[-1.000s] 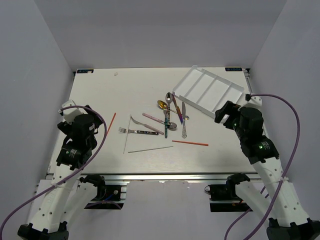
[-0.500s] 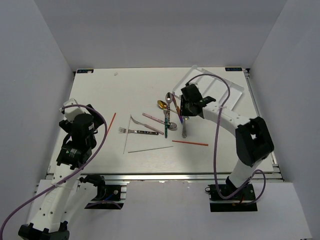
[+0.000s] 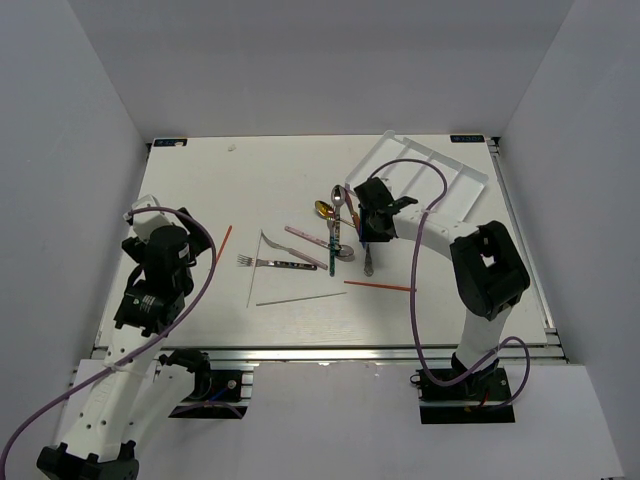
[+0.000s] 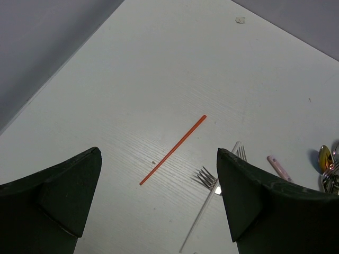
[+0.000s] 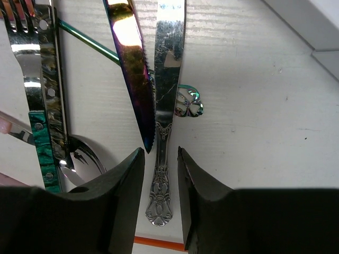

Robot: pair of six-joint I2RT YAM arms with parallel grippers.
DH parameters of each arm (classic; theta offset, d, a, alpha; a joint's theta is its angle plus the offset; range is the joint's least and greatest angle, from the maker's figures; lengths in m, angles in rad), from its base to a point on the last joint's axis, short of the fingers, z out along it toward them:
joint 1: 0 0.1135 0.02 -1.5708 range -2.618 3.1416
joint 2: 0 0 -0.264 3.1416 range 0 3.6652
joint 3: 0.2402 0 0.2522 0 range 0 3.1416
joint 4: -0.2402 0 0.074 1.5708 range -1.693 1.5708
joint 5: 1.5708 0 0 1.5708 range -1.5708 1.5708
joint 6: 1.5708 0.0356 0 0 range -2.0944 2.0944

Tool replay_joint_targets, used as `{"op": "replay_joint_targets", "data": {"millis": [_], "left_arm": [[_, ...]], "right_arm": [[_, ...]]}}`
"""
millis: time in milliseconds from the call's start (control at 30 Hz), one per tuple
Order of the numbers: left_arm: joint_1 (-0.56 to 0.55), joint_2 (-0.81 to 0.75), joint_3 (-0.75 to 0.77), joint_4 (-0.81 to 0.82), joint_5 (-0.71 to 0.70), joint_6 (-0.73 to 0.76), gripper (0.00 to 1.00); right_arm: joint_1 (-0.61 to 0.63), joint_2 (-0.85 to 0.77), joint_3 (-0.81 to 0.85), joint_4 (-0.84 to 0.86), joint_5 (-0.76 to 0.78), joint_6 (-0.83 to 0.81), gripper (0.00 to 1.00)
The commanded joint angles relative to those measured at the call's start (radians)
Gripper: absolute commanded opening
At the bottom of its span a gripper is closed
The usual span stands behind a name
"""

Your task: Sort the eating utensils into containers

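Since a second ago our right gripper (image 5: pixel 160 159) is swinging off the white tray (image 3: pixel 465 170) to the silver knife (image 5: pixel 168 79) beside it, blade tip cut off. Barely parted jaws are straddling its handle. Our left gripper (image 4: pixel 159 153) is gaping, empty.

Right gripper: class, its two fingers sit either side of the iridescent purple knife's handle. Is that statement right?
No. The right wrist view shows the fingers of the right gripper sitting either side of the ornate handle of the silver knife. The iridescent purple knife lies alongside it.
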Motion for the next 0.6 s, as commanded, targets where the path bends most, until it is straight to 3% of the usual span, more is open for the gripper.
{"op": "replay_joint_targets", "data": {"millis": [0, 567], "left_arm": [[0.007, 0.007, 0.003, 0.022, 0.023, 0.010, 0.98], [0.007, 0.005, 0.003, 0.025, 0.034, 0.013, 0.98]], "right_arm": [[0.003, 0.009, -0.019, 0.024, -0.005, -0.011, 0.36], [0.018, 0.078, -0.045, 0.041, 0.009, -0.003, 0.32]]}}
